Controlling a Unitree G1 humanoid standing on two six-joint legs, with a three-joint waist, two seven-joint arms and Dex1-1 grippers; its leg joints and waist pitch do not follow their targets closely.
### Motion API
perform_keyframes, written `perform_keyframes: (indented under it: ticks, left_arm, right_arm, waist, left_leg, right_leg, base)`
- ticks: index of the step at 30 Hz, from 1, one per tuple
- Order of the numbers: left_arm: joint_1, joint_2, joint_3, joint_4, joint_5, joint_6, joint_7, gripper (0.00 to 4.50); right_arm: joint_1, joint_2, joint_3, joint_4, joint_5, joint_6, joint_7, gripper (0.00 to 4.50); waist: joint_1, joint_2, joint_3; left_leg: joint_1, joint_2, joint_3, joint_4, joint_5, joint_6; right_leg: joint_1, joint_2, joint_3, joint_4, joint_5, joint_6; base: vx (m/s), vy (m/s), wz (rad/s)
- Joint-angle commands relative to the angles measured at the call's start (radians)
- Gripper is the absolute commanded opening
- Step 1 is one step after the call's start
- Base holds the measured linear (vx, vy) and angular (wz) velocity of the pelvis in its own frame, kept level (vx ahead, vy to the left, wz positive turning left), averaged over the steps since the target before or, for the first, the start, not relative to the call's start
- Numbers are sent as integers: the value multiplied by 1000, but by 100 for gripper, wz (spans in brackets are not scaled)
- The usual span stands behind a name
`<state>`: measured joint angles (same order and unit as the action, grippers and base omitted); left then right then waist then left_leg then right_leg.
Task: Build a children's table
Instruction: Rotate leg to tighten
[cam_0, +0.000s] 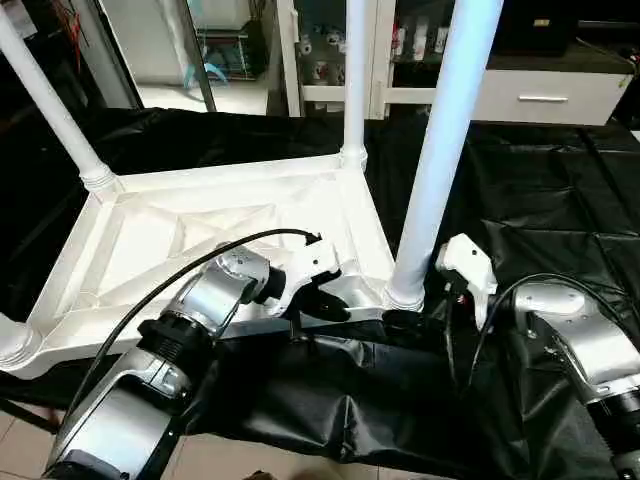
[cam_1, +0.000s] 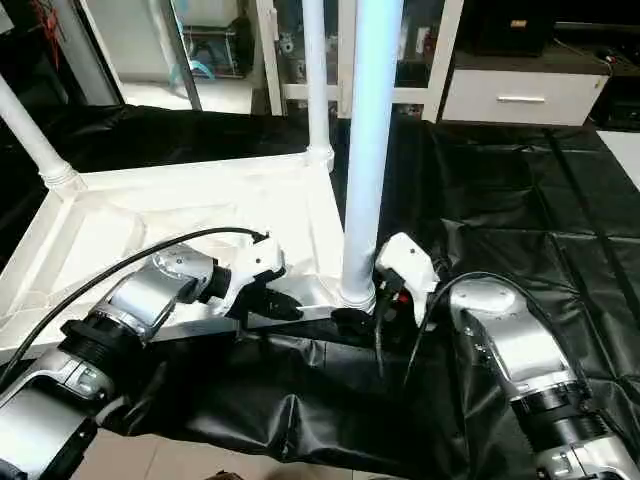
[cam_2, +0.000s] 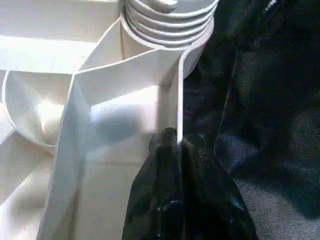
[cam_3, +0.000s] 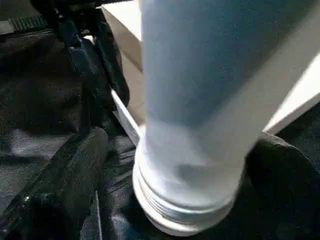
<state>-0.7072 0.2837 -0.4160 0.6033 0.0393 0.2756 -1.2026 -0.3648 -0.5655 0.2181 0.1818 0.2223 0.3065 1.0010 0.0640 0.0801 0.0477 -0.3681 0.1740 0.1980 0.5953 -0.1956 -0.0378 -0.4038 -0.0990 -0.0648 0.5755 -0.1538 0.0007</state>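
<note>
The black plastic sheet (cam_0: 560, 200) covers the work surface. On it lies the white square tabletop (cam_0: 200, 240), underside up, with its diagonal ribs exposed.

Four white tube legs stand upright in the corner sockets. The near right leg (cam_0: 440, 150) rises at the corner closest to both grippers; its ribbed collar sits in the socket at the sheet. The far right leg (cam_0: 354, 80) stands at the corner behind it. The far left leg (cam_0: 45, 100) leans outward in the head view. The base of the near left leg (cam_0: 12, 340) is at the picture's edge.

The left gripper (cam_0: 325, 300) sits on the near rim of the tabletop, just beside the near right corner. Its black fingers (cam_2: 170, 200) are pressed together on the thin upright rim wall, one finger on each side.

The right gripper (cam_3: 170, 165) is at the base of the near right leg, on the sheet side of the corner. Its jaws are spread wide, one finger (cam_3: 60, 185) on either side of the collar; contact with the leg cannot be determined.
</note>
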Motion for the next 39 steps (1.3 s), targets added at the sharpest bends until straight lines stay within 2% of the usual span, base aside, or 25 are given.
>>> perform_keyframes:
  ticks: [1, 2, 3, 4, 6, 7, 10, 11, 15, 17, 27, 28, 32, 33, 34, 36, 37, 38, 39]
  left_arm:
    - [24, 3, -43, -1, 26, 21, -13, 0]
    - [23, -2, -44, -1, 29, 24, -12, 0]
    - [21, -5, -42, 1, 29, 24, -10, 0]
    - [20, -7, -41, 2, 30, 24, -9, 0]
    - [18, -12, -39, 4, 31, 26, -6, 0]
    - [18, -13, -39, 4, 31, 26, -5, 0]
    - [20, -15, -39, 1, 29, 31, -2, 0]
    - [25, -16, -39, -7, 26, 36, 0, 0]
    - [31, -15, -40, -14, 26, 39, 1, 0]
    - [36, -15, -41, -21, 26, 44, -1, 0]
    - [41, -12, -40, -30, 27, 52, 0, 0]
    - [41, -11, -40, -33, 27, 54, -1, 0]
    - [39, -12, -39, -29, 29, 53, 3, 0]
    - [33, -21, -27, -15, 29, 50, 28, 0]
    - [33, -21, -27, -15, 29, 50, 28, 0]
    - [25, -36, -10, 6, 28, 46, 65, 0]
    - [12, -57, 12, 37, 26, 41, 116, 0]
    - [4, -69, 24, 54, 26, 38, 146, 0]
    - [-6, -83, 37, 75, 26, 34, 181, 0]
  right_arm:
    - [-28, 0, 13, -5, -11, 4, 12, 447]
    - [-33, -4, 13, 6, -12, 1, 22, 447]
    - [-36, -6, 13, 10, -10, 3, 27, 447]
    - [-38, -7, 13, 11, -8, 5, 30, 447]
    - [-40, -10, 10, 14, -9, 8, 38, 447]
    - [-40, -11, 10, 14, -9, 10, 40, 447]
    - [-38, -13, 9, 12, -10, 14, 43, 430]
    - [-36, -14, 8, 10, -9, 17, 46, 420]
    - [-36, -11, 7, 13, -7, 16, 47, 384]
    - [-42, -3, 6, 25, -7, 11, 44, 375]
    - [-56, 10, 7, 48, -13, 1, 48, 298]
    - [-56, 14, 6, 49, -13, 1, 45, 282]
    - [-57, 19, 5, 55, -15, -3, 38, 262]
    - [-68, 39, -3, 83, -36, -17, -16, 262]
    - [-68, 39, -3, 83, -36, -17, -16, 257]
    - [-82, 65, -16, 120, -58, -22, -87, 253]
    - [-98, 101, -34, 164, -76, -20, -173, 252]
    - [-103, 121, -44, 184, -82, -15, -216, 251]
    - [-110, 144, -55, 207, -88, -9, -266, 251]
  waist:
    - [-2, -17, -61]
    - [-3, -31, -61]
    - [-3, -33, -61]
    - [-2, -28, -61]
    - [-5, -36, -62]
    - [-3, -32, -61]
    - [-4, -35, -61]
    - [-5, -31, -62]
    - [-5, -32, -61]
    - [-5, -33, -63]
    - [-5, -30, -65]
    - [-5, -27, -64]
    - [-5, -28, -66]
    - [-8, -34, -66]
    - [-9, -30, -63]
    - [-14, -32, -60]
    - [-20, -39, -59]
    - [-22, -41, -58]
    - [-27, -39, -56]
  left_leg:
    - [9, 53, -26, -80, -268, 54]
    - [9, 53, -25, -78, -258, 59]
    - [9, 53, -24, -78, -252, 62]
    - [10, 53, -24, -77, -244, 64]
    - [9, 53, -23, -76, -232, 67]
    - [10, 54, -24, -77, -232, 69]
    - [11, 54, -23, -76, -233, 68]
    - [11, 53, -24, -76, -234, 67]
    - [10, 54, -24, -77, -238, 65]
    - [9, 53, -24, -75, -222, 69]
    - [10, 52, -23, -73, -218, 72]
    - [10, 53, -23, -73, -220, 71]
    - [10, 52, -23, -72, -214, 72]
    - [9, 52, -22, -72, -210, 72]
    - [8, 50, -23, -73, -217, 69]
    - [10, 49, -23, -74, -244, 61]
    - [9, 45, -22, -74, -266, 50]
    - [14, 46, -26, -76, -287, 37]
    - [12, 44, -26, -76, -295, 33]
  right_leg:
    - [47, -54, 36, -66, -291, -242]
    - [48, -55, 37, -65, -303, -240]
    - [47, -55, 38, -66, -311, -237]
    - [45, -56, 38, -68, -322, -233]
    - [45, -53, 38, -66, -315, -229]
    - [44, -54, 38, -67, -316, -229]
    - [44, -53, 38, -67, -314, -229]
    - [45, -53, 38, -67, -317, -229]
    - [45, -54, 38, -69, -326, -225]
    - [46, -53, 37, -65, -297, -232]
    - [48, -52, 36, -64, -280, -243]
    - [48, -51, 36, -64, -278, -244]
    - [48, -51, 36, -62, -263, -247]
    - [48, -51, 36, -62, -258, -249]
    - [48, -51, 35, -63, -275, -247]
    - [44, -50, 35, -69, -329, -234]
    - [43, -49, 33, -74, -375, -221]
    - [41, -51, 31, -79, -422, -206]
    - [38, -50, 31, -79, -437, -200]
  base:
    - [0, 0, 0]
    - [0, 0, 0]
    - [0, 0, 0]
    - [0, 0, 0]
    - [0, 0, 0]
    - [0, 0, 0]
    - [0, 0, 0]
    - [0, 0, 0]
    - [0, 0, 0]
    - [0, 0, 0]
    - [0, 0, 0]
    - [0, 0, 0]
    - [0, 0, 0]
    - [0, 0, 0]
    - [0, 0, 0]
    - [0, 0, 0]
    - [0, 0, 0]
    - [0, 0, 0]
    - [0, 0, 0]
